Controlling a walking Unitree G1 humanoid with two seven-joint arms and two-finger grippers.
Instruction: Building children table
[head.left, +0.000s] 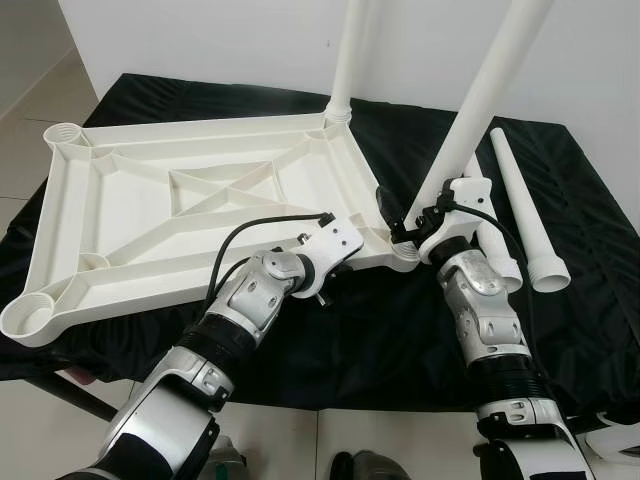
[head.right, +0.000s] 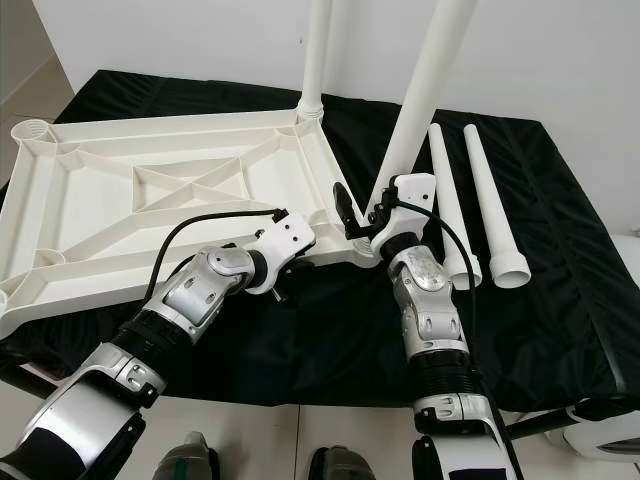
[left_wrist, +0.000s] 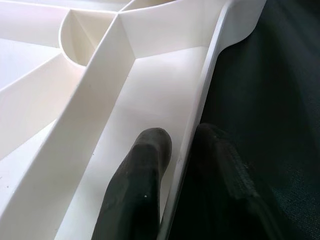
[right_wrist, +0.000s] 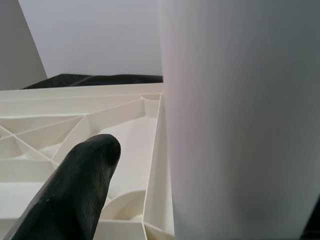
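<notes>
A black-draped bench (head.left: 330, 340) carries the white tabletop (head.left: 140, 215), lying upside down with its ribbed underside showing. It covers the bench from nine o'clock to the centre. Two legs already stand in its corner sockets: a far leg (head.left: 352, 50) at twelve o'clock and a near leg (head.left: 480, 110) leaning up toward one o'clock. Two loose legs (head.right: 485, 200) lie side by side on the cloth at three o'clock. The left gripper (left_wrist: 182, 150) has its fingers (left_wrist: 142, 185) clamped over the tabletop's near rim, one inside and one outside. The right gripper (head.right: 362, 218) has its fingers open around the near leg, just above the socket.
</notes>
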